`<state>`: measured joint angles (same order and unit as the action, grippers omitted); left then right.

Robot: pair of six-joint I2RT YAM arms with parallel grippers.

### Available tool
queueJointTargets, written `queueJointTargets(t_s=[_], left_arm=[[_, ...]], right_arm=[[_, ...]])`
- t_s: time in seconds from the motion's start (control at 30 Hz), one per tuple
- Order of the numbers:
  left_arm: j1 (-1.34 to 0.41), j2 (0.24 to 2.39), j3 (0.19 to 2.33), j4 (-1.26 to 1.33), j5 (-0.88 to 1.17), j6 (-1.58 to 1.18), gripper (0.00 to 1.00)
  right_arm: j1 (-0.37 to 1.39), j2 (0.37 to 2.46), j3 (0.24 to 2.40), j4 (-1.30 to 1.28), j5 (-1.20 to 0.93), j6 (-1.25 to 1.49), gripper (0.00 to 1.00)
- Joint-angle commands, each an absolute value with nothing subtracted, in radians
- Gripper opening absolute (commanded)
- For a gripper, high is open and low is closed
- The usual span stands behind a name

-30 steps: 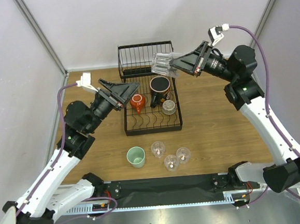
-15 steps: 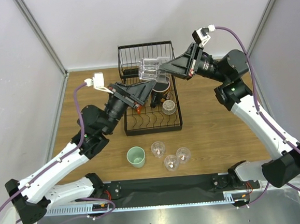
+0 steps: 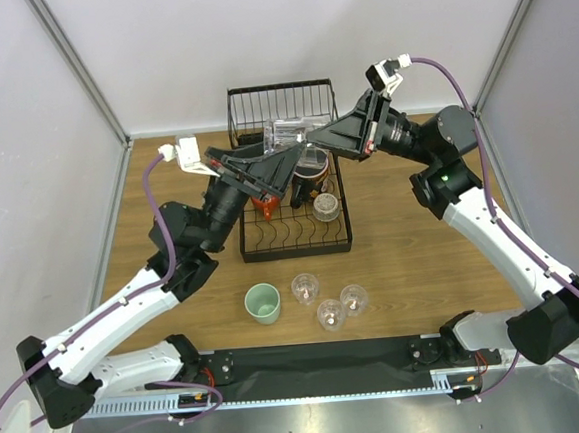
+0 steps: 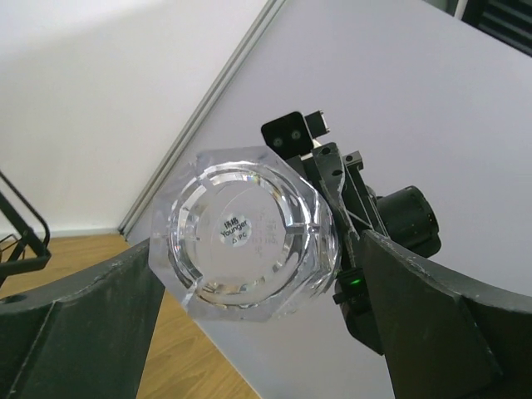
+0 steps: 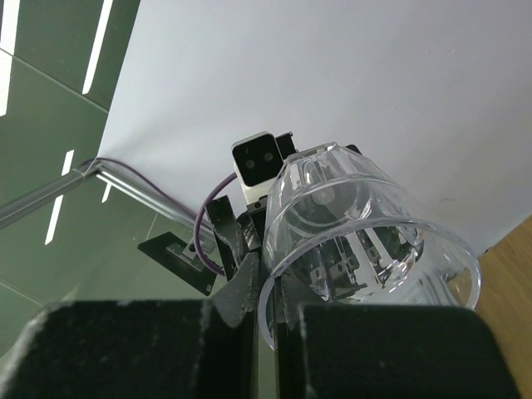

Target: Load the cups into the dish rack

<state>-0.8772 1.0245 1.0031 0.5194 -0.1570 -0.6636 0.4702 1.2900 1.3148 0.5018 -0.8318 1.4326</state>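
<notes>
Already a red mug (image 3: 264, 201), a black mug (image 3: 312, 169) and one glass (image 3: 326, 207) sit in the rack (image 3: 297, 250). Above it the right gripper (image 5: 268, 283) pinches a tumbler (image 5: 366, 241) by its rim, and the left gripper (image 3: 291, 158) is spread wide near its base. A green cup (image 3: 262, 303) and three glasses (image 3: 329, 314) are left on the table (image 3: 424, 266).

Left pincer (image 3: 287, 164) spread wide; right pincer (image 5: 268, 278) clamped on glass tumbler (image 4: 249, 233) rim; both raised.

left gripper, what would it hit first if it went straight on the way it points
The clear glass tumbler pinched by the right gripper: its base faces the left gripper, centred ahead of its open fingers. How close is hard to judge.
</notes>
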Motion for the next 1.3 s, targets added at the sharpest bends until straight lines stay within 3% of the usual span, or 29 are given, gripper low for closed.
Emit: queueJointTargets(t_s=[0.0, 0.1, 0.27, 0.53, 0.57, 0.73, 0.77, 0.83, 0.87, 0.93, 0.97, 1.07, 1.1, 1.2, 1.27], left_arm=[[-0.885, 1.022, 1.016, 0.685, -0.164, -0.673, 1.00], [-0.885, 1.019, 1.014, 0.698, -0.178, -0.677, 1.00], [-0.884, 1.031, 1.022, 0.712, -0.190, -0.715, 0.89], [-0.885, 1.063, 1.109, 0.663, -0.178, -0.696, 0.88], [-0.885, 1.068, 1.117, 0.657, -0.170, -0.693, 0.85], [-0.885, 1.062, 1.114, 0.641, -0.169, -0.690, 0.40], [-0.885, 1.055, 1.109, 0.626, -0.169, -0.672, 0.32], [-0.881, 1.033, 1.095, 0.598, -0.166, -0.652, 0.04], [-0.879, 1.023, 1.095, 0.569, -0.166, -0.641, 0.00], [-0.876, 0.999, 1.091, 0.487, -0.157, -0.600, 0.00], [-0.876, 0.991, 1.092, 0.457, -0.152, -0.582, 0.00], [-0.876, 0.970, 1.129, 0.264, -0.175, -0.490, 0.00], [-0.876, 0.969, 1.164, 0.199, -0.178, -0.421, 0.00], [-0.876, 0.976, 1.210, -0.027, -0.228, -0.305, 0.00], [-0.877, 0.974, 1.204, -0.132, -0.276, -0.269, 0.00]], right_arm=[[0.477, 1.258, 1.313, 0.589, -0.847, 1.456, 0.00], [0.477, 1.258, 1.305, 0.597, -0.845, 1.466, 0.00], [0.480, 1.273, 1.307, 0.635, -0.856, 1.493, 0.00], [0.483, 1.308, 1.335, 0.663, -0.877, 1.506, 0.00], [0.482, 1.310, 1.342, 0.661, -0.879, 1.506, 0.00], [0.480, 1.316, 1.361, 0.626, -0.887, 1.477, 0.00], [0.477, 1.315, 1.373, 0.595, -0.888, 1.459, 0.11], [0.462, 1.309, 1.381, 0.488, -0.891, 1.421, 0.25], [0.453, 1.298, 1.384, 0.456, -0.896, 1.381, 0.38], [0.422, 1.281, 1.391, 0.333, -0.900, 1.329, 0.55], [0.410, 1.263, 1.399, 0.274, -0.902, 1.240, 0.72], [0.342, 1.238, 1.479, -0.137, -0.844, 1.018, 0.94], [0.325, 1.230, 1.511, -0.363, -0.815, 0.842, 1.00], [0.269, 1.232, 1.601, -0.758, -0.642, 0.595, 1.00], [0.235, 1.226, 1.595, -0.866, -0.583, 0.528, 0.98]])
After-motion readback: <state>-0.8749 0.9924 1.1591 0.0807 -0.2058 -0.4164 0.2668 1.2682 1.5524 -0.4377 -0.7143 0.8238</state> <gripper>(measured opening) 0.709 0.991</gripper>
